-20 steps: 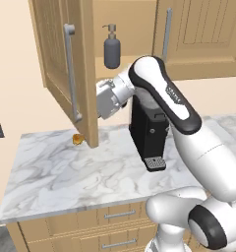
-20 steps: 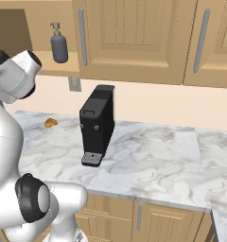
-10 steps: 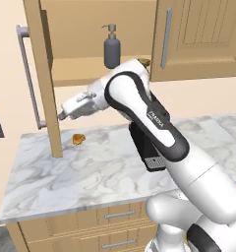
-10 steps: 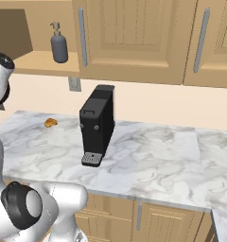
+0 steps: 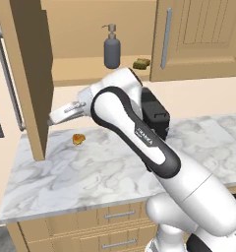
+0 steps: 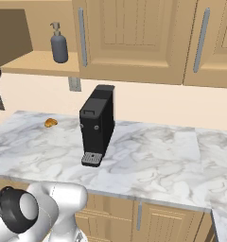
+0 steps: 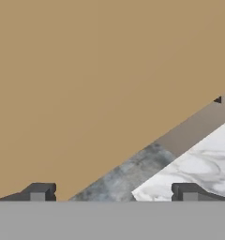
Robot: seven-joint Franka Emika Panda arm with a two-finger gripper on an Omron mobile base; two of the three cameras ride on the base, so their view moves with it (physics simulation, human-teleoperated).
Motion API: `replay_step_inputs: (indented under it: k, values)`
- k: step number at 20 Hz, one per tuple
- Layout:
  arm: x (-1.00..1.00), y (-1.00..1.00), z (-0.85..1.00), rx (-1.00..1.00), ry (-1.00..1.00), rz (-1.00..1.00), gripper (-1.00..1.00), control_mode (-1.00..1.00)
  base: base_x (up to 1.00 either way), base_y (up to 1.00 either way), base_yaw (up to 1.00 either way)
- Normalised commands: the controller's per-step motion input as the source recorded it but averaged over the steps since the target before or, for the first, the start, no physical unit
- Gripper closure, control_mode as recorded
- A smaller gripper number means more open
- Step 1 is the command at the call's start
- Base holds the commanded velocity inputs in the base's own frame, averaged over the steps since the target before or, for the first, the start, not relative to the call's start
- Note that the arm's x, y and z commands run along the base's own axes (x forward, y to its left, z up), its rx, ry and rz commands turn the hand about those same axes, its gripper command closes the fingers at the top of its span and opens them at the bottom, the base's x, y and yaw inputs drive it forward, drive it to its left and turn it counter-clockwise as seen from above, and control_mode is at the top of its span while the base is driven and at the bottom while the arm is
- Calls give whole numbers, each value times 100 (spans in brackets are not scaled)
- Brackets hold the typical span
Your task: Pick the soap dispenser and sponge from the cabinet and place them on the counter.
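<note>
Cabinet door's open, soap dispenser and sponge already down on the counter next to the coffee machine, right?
Not on the counter. The left base view shows the soap dispenser and sponge on the cabinet shelf. The door is open; the coffee machine stands on the counter.

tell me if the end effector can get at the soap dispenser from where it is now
Probably yes. The cabinet door is swung wide, and the soap dispenser stands exposed on the shelf beside the sponge. The open end effector sits low by the door and must rise.
</note>
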Motion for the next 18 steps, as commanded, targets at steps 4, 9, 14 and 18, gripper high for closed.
replay_step_inputs:
  k: [4,9,14,18]
  values:
    - [2,0,0,-1,0,0,-100,-100,0,0,0]
    - [7,19,-9,-11,-6,-1,-100,-100,0,0,0]
    - [8,-3,4,-4,-2,-2,-100,-100,0,0,0]
    - [-22,-47,34,0,-4,0,-100,-100,0,0,0]
